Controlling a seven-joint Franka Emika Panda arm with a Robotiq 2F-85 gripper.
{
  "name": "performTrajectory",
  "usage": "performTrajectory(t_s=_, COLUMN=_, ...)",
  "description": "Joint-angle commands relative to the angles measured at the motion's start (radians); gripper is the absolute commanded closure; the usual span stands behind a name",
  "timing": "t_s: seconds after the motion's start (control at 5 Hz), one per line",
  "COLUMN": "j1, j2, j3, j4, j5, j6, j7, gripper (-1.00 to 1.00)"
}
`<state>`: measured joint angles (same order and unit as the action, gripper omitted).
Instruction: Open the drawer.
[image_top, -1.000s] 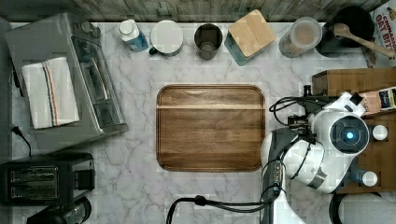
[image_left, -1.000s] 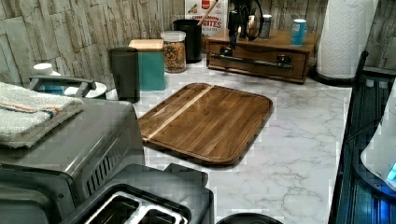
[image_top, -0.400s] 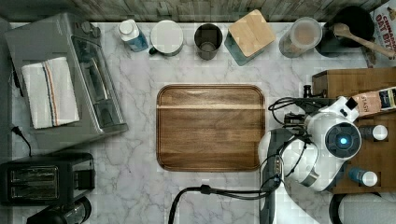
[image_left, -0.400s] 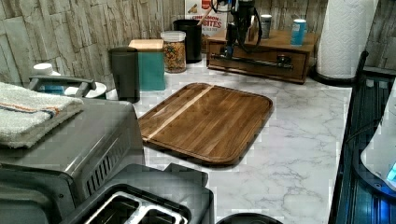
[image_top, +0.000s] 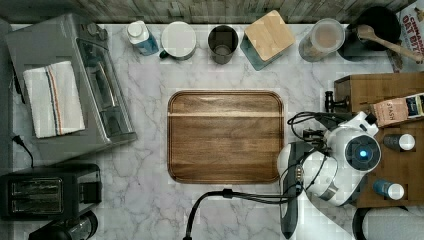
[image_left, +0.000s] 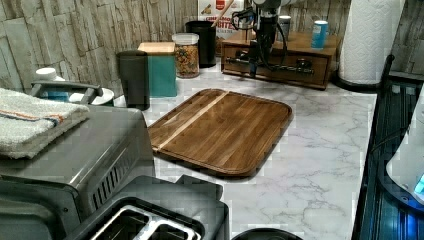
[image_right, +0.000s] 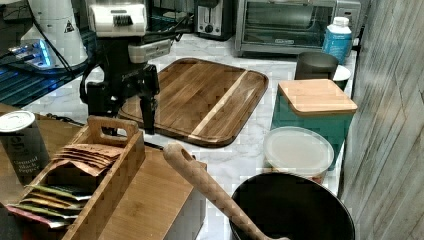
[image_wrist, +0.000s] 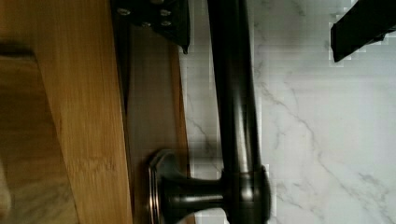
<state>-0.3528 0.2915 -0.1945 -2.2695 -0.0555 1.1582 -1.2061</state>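
The drawer (image_left: 285, 75) is the wide brown front of a small wooden cabinet (image_top: 375, 85) at the left view's back right, and it looks flush with the cabinet. A long black bar handle (image_left: 295, 68) (image_wrist: 236, 107) runs across it. My gripper (image_left: 257, 69) (image_right: 125, 114) (image_wrist: 259, 46) hangs down over the handle, open. One finger (image_wrist: 161, 18) sits between the drawer front and the bar, and the other finger (image_wrist: 359, 28) is on the bar's outer side over the marble. Neither pad touches the bar.
A rounded wooden tray (image_top: 225, 136) lies mid-counter beside the cabinet. A tea-bag caddy (image_right: 95, 175), tins (image_left: 319, 34) and a paper towel roll (image_left: 372, 40) stand on or beside the cabinet. A black pot with a wooden spoon (image_right: 290, 210), jars and a teal box (image_top: 267, 37) line the wall.
My arm has come down from above the cabinet top to the handle's height, and the fingers now straddle the bar. The drawer has not moved.
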Motion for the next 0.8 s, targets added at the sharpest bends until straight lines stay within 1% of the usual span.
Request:
performTrajectory(t_s=0.2, j1=-0.089, j2=-0.02, j3=0.108, j4=-0.026, j5=0.093, j6=0.037, j7=-0.156, gripper=-1.0)
performTrajectory(t_s=0.4, j1=-0.096, j2=-0.022, j3=0.15, j4=-0.033, j5=0.114, j6=0.041, j7=-0.168, gripper=-1.0)
performTrajectory(t_s=0.6, j1=-0.108, j2=0.003, j3=0.192, j4=-0.023, j5=0.141, j6=0.045, j7=-0.194, gripper=-1.0)
performTrajectory(t_s=0.8, j1=-0.116, j2=0.004, j3=0.226, j4=0.001, j5=0.109, j6=-0.035, j7=-0.221, gripper=-1.0)
